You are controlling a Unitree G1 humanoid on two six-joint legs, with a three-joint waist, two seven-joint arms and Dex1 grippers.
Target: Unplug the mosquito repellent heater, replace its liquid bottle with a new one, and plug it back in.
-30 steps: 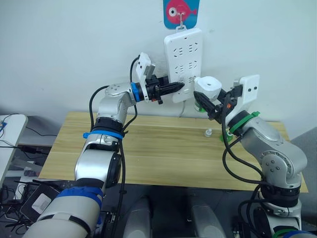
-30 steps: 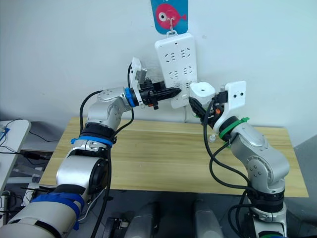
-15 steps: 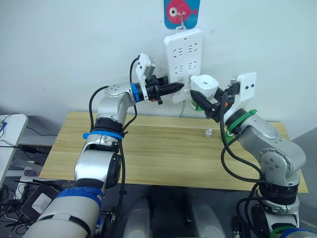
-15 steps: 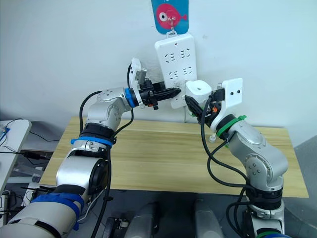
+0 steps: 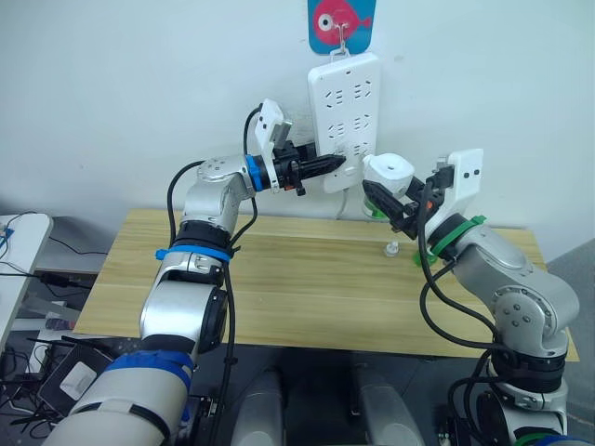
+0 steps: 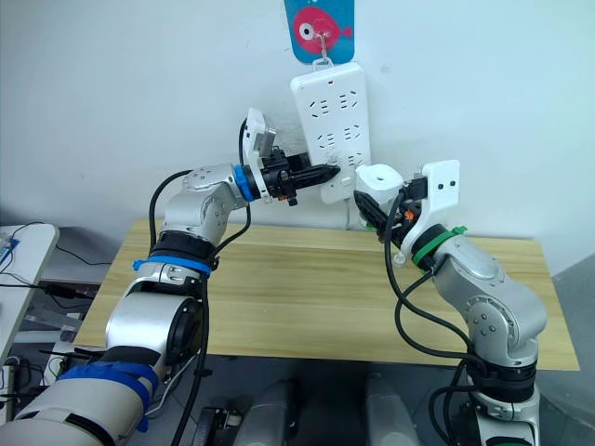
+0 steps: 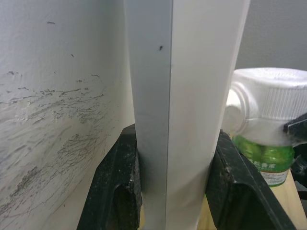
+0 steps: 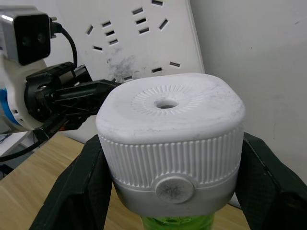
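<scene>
1. Mosquito repellent heater point(image 5: 390, 171) sits clamped in my right gripper point(image 5: 388, 197), held up off the wooden table point(image 5: 279, 279), just right of the lower end of the white power strip point(image 5: 344, 116) hanging on the wall. From the head cameras I see a green liquid bottle point(image 5: 375, 206) fitted under the heater. My left gripper point(image 5: 337, 163) pinches the strip's lower left edge. A small clear bottle point(image 5: 391, 248) cap stands on the table below the heater. A red fish hook plate point(image 5: 339, 23) holds the strip at its top.

2. In my left wrist view the two black fingers point(image 7: 115, 182) squeeze the strip's edge point(image 7: 177, 110) from both sides, with the wall beside it. The heater's ribbed white body point(image 7: 268, 103) and green bottle point(image 7: 266, 158) show just beyond.

3. In my right wrist view the fingers point(image 8: 76, 187) press both flanks of the heater point(image 8: 170, 143), vent hole facing the camera. The strip's sockets point(image 8: 144, 38) and my left gripper point(image 8: 91, 96) lie behind it.
</scene>
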